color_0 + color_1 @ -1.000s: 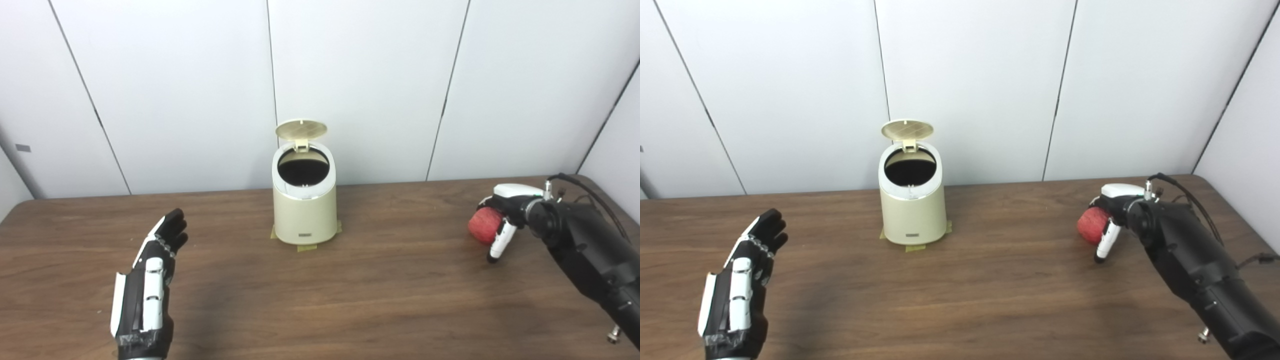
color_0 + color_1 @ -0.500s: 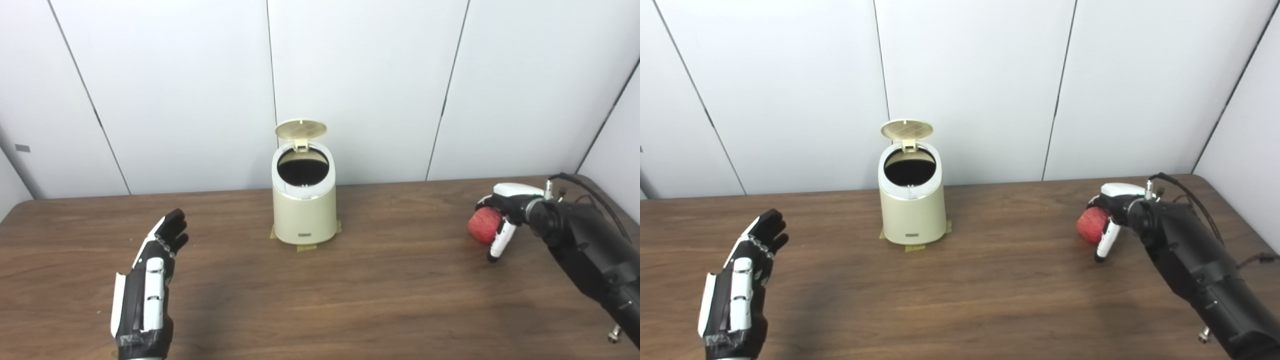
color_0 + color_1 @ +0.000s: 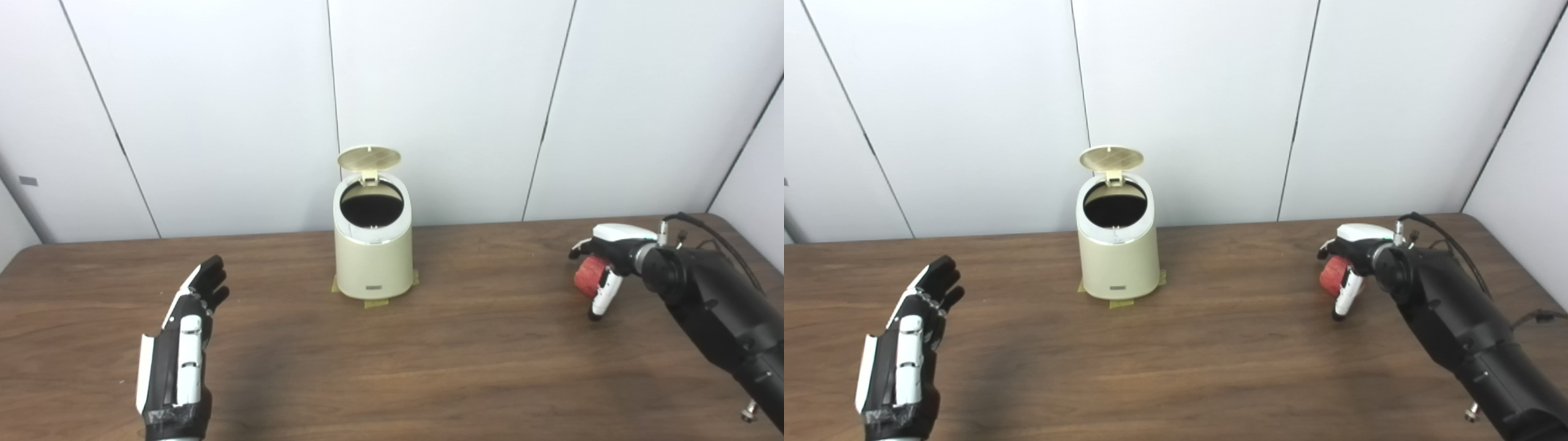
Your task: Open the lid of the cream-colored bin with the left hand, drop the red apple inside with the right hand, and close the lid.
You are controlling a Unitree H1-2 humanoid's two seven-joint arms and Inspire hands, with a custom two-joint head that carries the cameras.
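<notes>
The desk (image 3: 465,343) in front of me is dark brown wood with a streaky grain running side to side. Near the middle of its far edge, bits of yellowish tape (image 3: 375,302) are stuck flat to the wood. Behind the far edge stands a wall of white panels (image 3: 441,98), split by thin dark seams.

Dark wood-grain table (image 3: 465,355) with a low sheen, smooth matt cream plastic bin (image 3: 373,260), ribbed inner face on its raised lid (image 3: 369,158), matt red apple (image 3: 589,275), glossy black-and-white plastic hands
</notes>
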